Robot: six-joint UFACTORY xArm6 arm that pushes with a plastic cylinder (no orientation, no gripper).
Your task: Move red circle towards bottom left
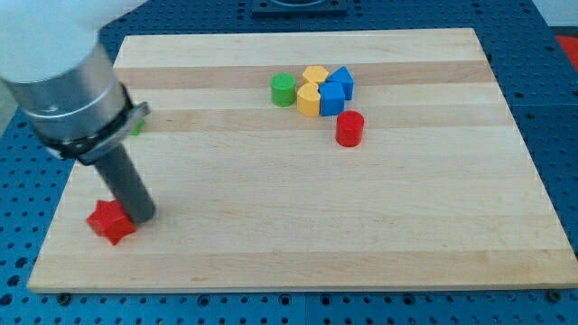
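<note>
— So, how far along?
— Hardly begun, I judge: the red circle (pixel 349 128) stands near the top-centre cluster, just below the blue block (pixel 332 98).
— And my tip (pixel 142 217)?
— Bottom left, touching the red star (pixel 111 221). No jaws exist; it's a rod.

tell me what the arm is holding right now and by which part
Nothing is held; the arm ends in a bare rod. My tip sits against the red star block, far from the red circle.
</note>
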